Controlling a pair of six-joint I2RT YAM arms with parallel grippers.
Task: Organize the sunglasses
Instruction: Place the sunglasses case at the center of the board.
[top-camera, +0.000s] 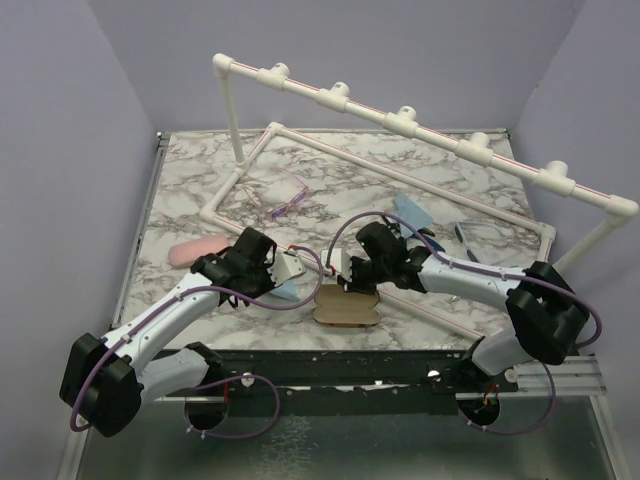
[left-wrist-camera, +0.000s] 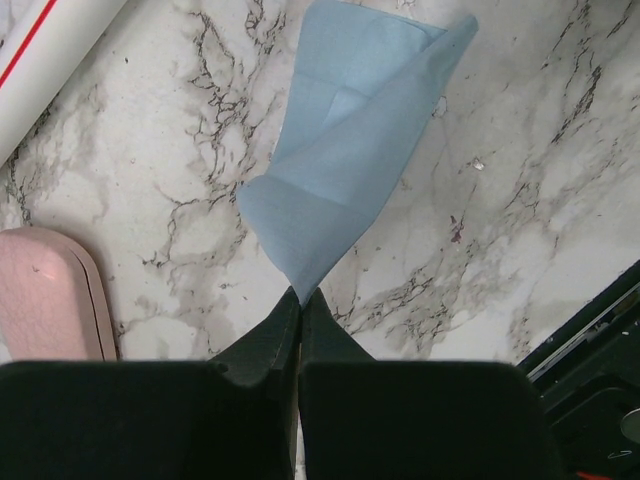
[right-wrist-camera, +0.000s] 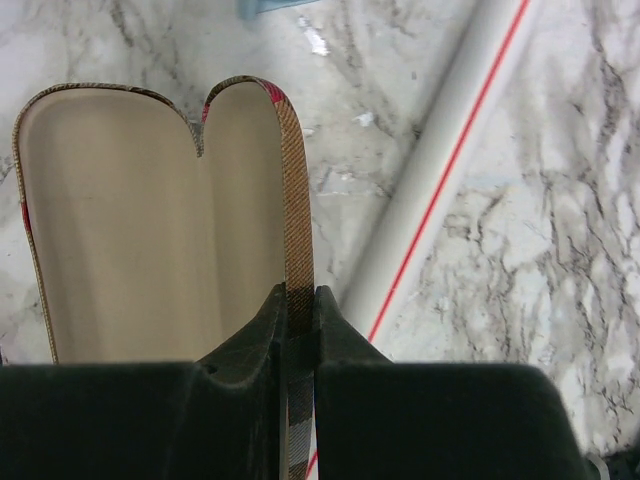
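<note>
left gripper (left-wrist-camera: 300, 300) closed on near corner of blue cloth (left-wrist-camera: 345, 150), right gripper (right-wrist-camera: 299, 296) clamped on rim of open plaid case (right-wrist-camera: 130, 230)

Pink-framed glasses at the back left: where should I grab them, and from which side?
I'd pinch the pink-framed glasses at the bridge between the lenses, coming straight down from above. They lie flat on the table with a thin frame, and the white pipe runs close on their left, so a sideways approach looks cramped.
</note>
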